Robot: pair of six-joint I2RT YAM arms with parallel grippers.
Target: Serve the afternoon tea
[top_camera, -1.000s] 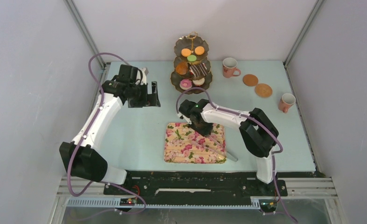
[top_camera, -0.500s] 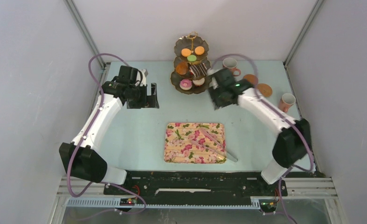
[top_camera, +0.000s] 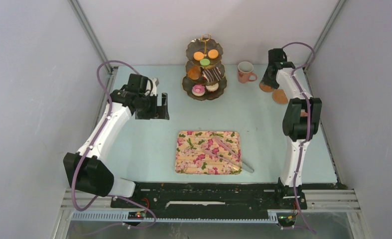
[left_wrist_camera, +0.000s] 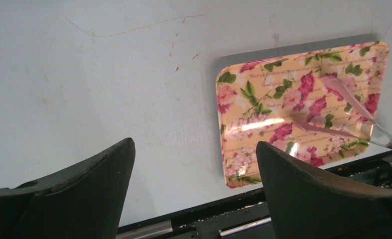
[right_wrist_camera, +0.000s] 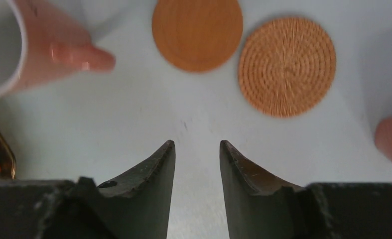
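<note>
Overhead, right-wrist close-up: shared coasters (right_wrist_camera: 287, 66)

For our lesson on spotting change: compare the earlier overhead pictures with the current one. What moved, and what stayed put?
The right gripper swung from over the floral tray to the far right corner, open and empty near the coasters. The tongs stayed on the tray; the left gripper, open, the pink mug and pastries kept their places.

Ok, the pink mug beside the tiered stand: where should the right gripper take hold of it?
Probably the rim wall, from above: the pink mug stands upright, mouth open. Otherwise its handle, which juts sideways toward the nearer coaster and the right gripper, could be pinched from that side.
</note>
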